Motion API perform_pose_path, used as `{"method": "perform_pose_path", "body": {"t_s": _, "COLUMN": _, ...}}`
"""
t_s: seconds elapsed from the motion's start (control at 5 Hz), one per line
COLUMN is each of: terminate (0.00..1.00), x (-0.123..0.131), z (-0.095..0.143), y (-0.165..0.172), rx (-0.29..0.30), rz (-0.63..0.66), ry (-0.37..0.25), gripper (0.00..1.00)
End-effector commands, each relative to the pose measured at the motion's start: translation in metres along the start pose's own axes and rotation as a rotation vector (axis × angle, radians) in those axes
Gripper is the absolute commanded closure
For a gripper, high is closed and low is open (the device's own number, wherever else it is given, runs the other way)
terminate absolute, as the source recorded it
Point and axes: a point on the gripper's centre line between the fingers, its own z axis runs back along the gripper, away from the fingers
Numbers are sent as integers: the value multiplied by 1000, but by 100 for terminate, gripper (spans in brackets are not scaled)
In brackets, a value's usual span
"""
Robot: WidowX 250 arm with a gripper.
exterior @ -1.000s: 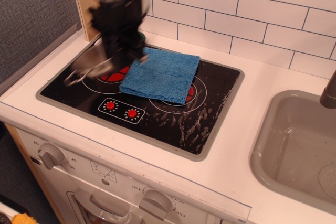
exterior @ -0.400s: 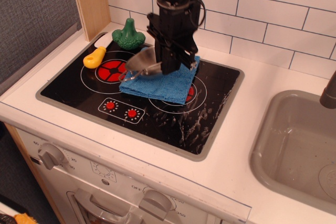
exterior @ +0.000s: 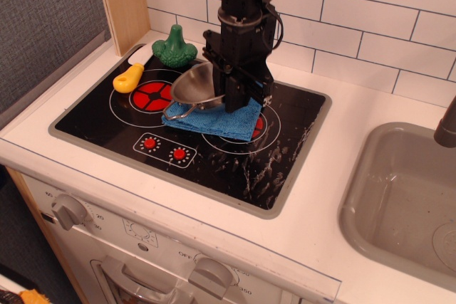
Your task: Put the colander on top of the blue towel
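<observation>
The colander (exterior: 194, 88) is a shiny steel bowl with a wire loop handle at its front left. It is tilted and sits over the left part of the blue towel (exterior: 224, 120), which lies on the black stovetop. My black gripper (exterior: 231, 90) comes down from above and is shut on the colander's right rim. The arm hides the towel's back part.
A green broccoli toy (exterior: 174, 45) and a yellow-orange toy (exterior: 129, 77) lie at the stove's back left. A grey sink basin (exterior: 406, 204) is at the right. White tiled wall stands behind, a wooden panel at the left. Knobs line the front.
My gripper carried the colander from the stove's left side to the right, over the towel, and lowered it. The broccoli and yellow toy came into view.
</observation>
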Motion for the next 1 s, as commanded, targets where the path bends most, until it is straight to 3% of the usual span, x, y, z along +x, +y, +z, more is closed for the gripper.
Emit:
{"method": "perform_pose_path", "body": {"t_s": 0.0, "terminate": 0, "x": 1, "z": 57, "y": -16, "rx": 13, "rz": 96, "ry": -195, "gripper": 0}}
{"method": "perform_pose_path", "body": {"t_s": 0.2, "terminate": 0, "x": -8, "z": 66, "y": -18, "rx": -5, "rz": 201, "ry": -226, "gripper": 0}}
{"method": "perform_pose_path", "body": {"t_s": 0.4, "terminate": 0, "x": -13, "z": 61, "y": -18, "rx": -38, "rz": 286, "ry": -214, "gripper": 0}}
{"method": "perform_pose_path", "body": {"t_s": 0.6, "terminate": 0, "x": -16, "z": 57, "y": -20, "rx": -12, "rz": 340, "ry": -167, "gripper": 0}}
{"method": "perform_pose_path", "body": {"t_s": 0.8, "terminate": 100, "x": -16, "z": 57, "y": -20, "rx": -12, "rz": 340, "ry": -167, "gripper": 0}}
